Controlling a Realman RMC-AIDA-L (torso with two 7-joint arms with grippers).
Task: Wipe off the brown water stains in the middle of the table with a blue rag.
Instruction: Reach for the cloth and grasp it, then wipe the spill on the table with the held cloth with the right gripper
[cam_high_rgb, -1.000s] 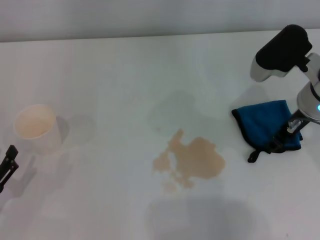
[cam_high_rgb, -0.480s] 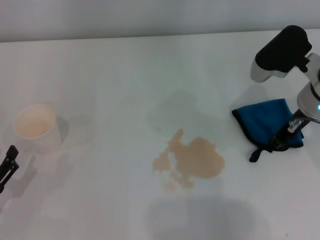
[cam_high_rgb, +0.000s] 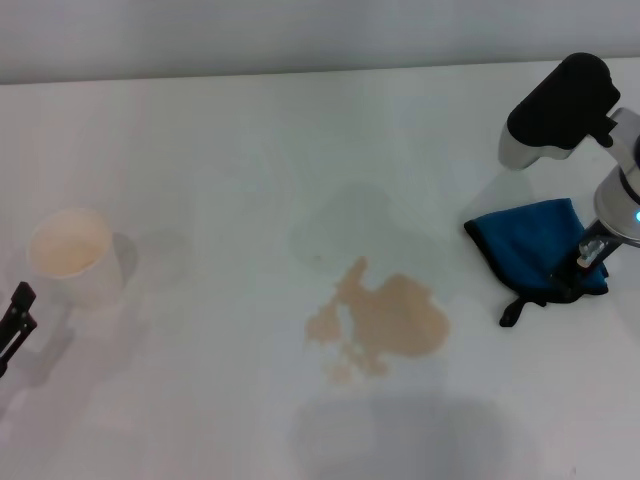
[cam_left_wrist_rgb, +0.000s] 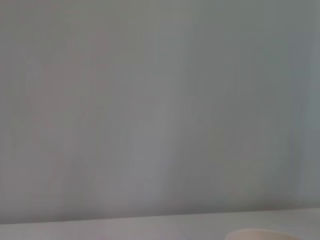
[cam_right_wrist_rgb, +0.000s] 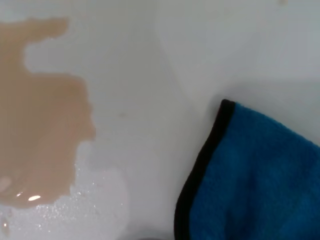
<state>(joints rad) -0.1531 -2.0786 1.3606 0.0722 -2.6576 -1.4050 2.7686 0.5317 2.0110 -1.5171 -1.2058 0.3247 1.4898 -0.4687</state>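
**Rag tag shifted slightly; stain untouched**

Since a second ago, the rag's near edge and black tag have shifted slightly.

- Left gripper (cam_high_rgb: 14, 318): parked at table's (cam_high_rgb: 220, 150) left edge; fingers' state cannot be told.
- Paper cup (cam_high_rgb: 72, 256): upright, just beside it.
- Brown water stains (cam_high_rgb: 385, 318): centre.
- Blue rag (cam_high_rgb: 535, 250): right, apart from the stains.
- Right gripper (cam_high_rgb: 575, 275): fingers pressed onto the rag's near right corner; whether they pinch it cannot be told.

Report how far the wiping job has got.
Done: nothing wiped; the brown water stains are whole on the table. In hand: the right gripper is at the blue rag. Left: carry it over and wipe. The left gripper sits idle near the paper cup.
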